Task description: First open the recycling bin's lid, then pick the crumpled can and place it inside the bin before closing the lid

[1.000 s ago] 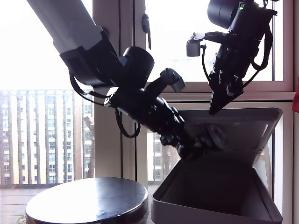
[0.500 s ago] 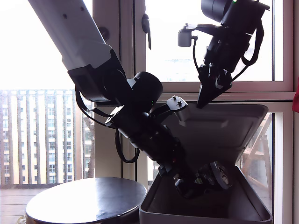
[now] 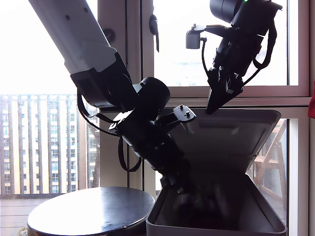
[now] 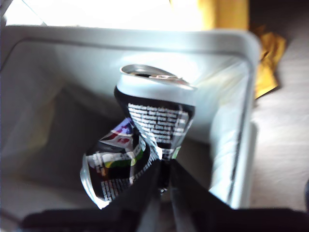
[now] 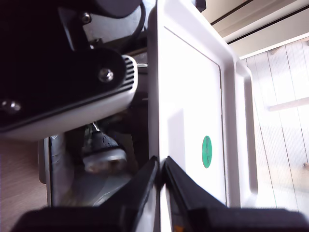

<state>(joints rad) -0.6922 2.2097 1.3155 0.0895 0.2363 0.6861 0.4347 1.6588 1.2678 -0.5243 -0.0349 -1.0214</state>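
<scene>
Down inside the recycling bin (image 4: 227, 145), had the can (image 4: 145, 145) pinched tight in my first gripper (image 4: 164, 176), low between the walls; placing step, basically. Meanwhile held the lid (image 5: 188, 121) propped up by its edge, my second gripper (image 5: 161, 166) clamped thin on it. Next up, probably: let go, back out, then lower lid

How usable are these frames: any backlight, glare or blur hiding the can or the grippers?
Exterior view: strong window backlight silhouettes both arms; the bin interior is dark and the can cannot be made out. First wrist view: soft blur, blown-out top, yet the can reads. Second wrist view: the lid is bright, left half in shadow.
</scene>
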